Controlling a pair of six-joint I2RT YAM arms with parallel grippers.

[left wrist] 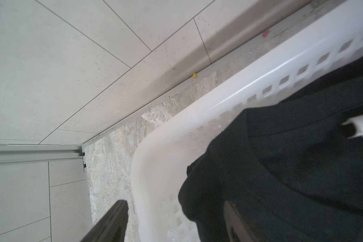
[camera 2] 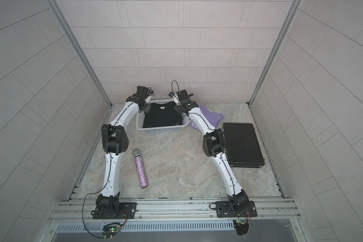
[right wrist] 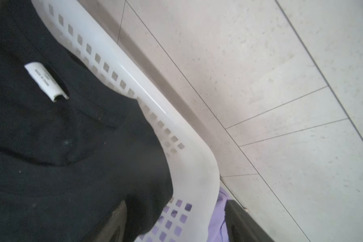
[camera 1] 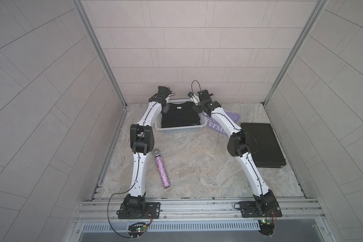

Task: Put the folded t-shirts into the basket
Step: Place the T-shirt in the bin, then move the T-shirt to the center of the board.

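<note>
The white basket (camera 1: 179, 128) (camera 2: 161, 130) stands at the back of the table, and a folded black t-shirt (camera 1: 179, 115) (camera 2: 161, 117) with a white neck label lies on top in it. A lavender t-shirt (camera 1: 217, 123) (camera 2: 208, 115) with white lettering lies on the table just right of the basket, partly under my right arm. My left gripper (left wrist: 175, 203) (camera 1: 166, 109) is open at the basket's back left corner, one finger (left wrist: 113, 220) outside the wall and the other over the black shirt. My right gripper (right wrist: 176, 202) (camera 1: 197, 108) is open at the back right corner, straddling the wall (right wrist: 197, 178), with its outer finger (right wrist: 243, 222) over the lavender cloth (right wrist: 217, 220).
A glittery purple microphone (camera 1: 161, 168) (camera 2: 140, 169) lies near my left arm. A flat black hard case (camera 1: 260, 144) (camera 2: 242, 144) sits at the right. The tiled back wall (left wrist: 92, 62) stands close behind the basket.
</note>
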